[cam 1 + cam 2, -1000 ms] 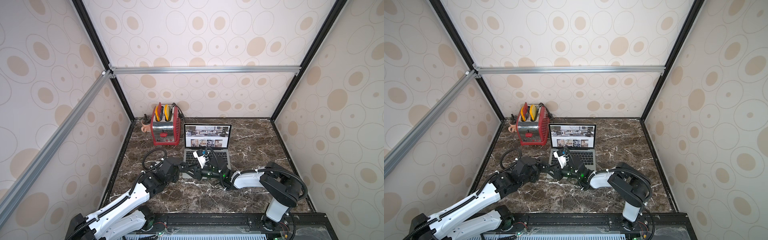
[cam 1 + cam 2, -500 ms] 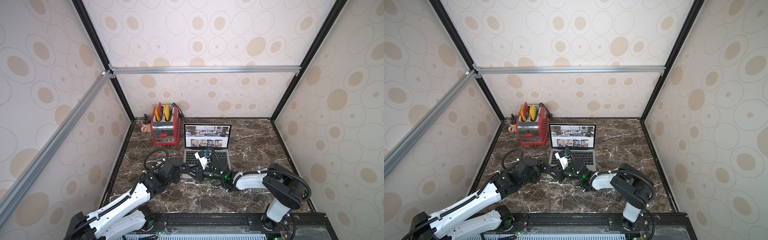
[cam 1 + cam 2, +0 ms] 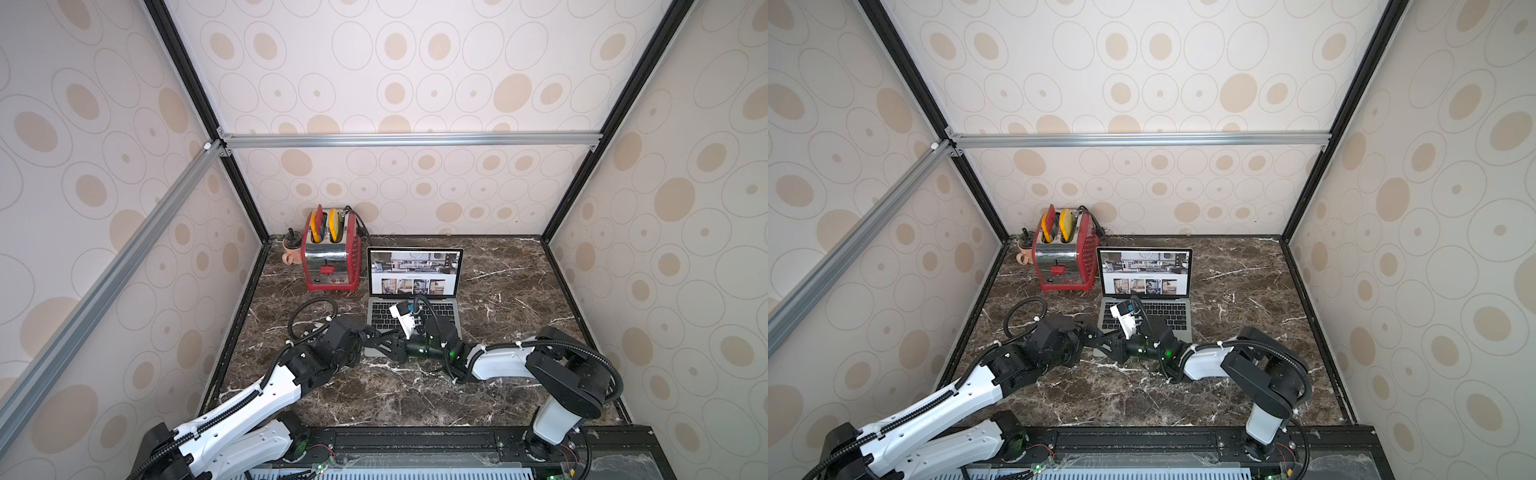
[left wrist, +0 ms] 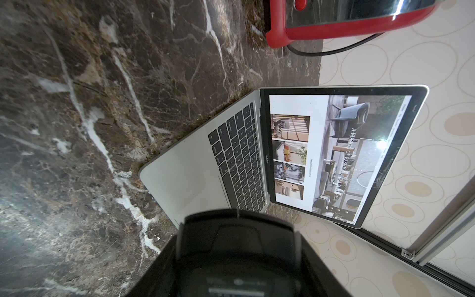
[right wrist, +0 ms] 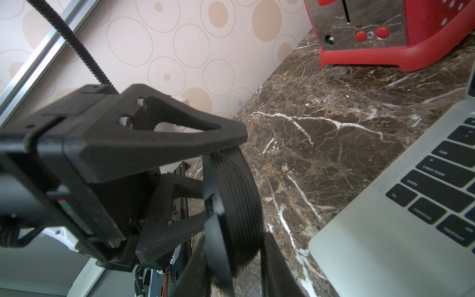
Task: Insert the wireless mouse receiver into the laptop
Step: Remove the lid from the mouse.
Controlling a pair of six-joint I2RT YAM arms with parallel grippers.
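Laptop (image 3: 415,274) sits open on the counter (image 3: 519,291), toward the back edge and about midway across. Its lit screen faces the front edge and shows a white page of room photos. Both top views show the laptop (image 3: 1146,272) this way. A red toaster (image 3: 330,259) with a shiny front stands just beside its left side, holding a yellow piece (image 3: 334,226) and a red-orange piece (image 3: 318,224) upright in its slots. A pale mug (image 3: 289,251) is tucked into the back left corner beside the toaster.

The left arm (image 3: 257,395) and the right arm (image 3: 498,361) reach in low from the front edge and meet at the laptop's front left corner. The left gripper (image 3: 358,333) comes in from the left, partly open, most likely on something it holds; what that is I cannot tell. The right gripper (image 3: 395,348) points at it from the right, tip to tip or very nearly, its arm crossing in front of the trackpad. Its jaws are slightly parted, most likely on something it holds.

In the right wrist view, the left gripper's black triangular fingers (image 5: 167,138) fill the foreground, with the laptop (image 5: 385,244) and toaster (image 5: 372,33) beyond. The left wrist view shows the laptop (image 4: 195,177) flat on the marble, with a blurred black housing (image 4: 236,257) close to the lens.
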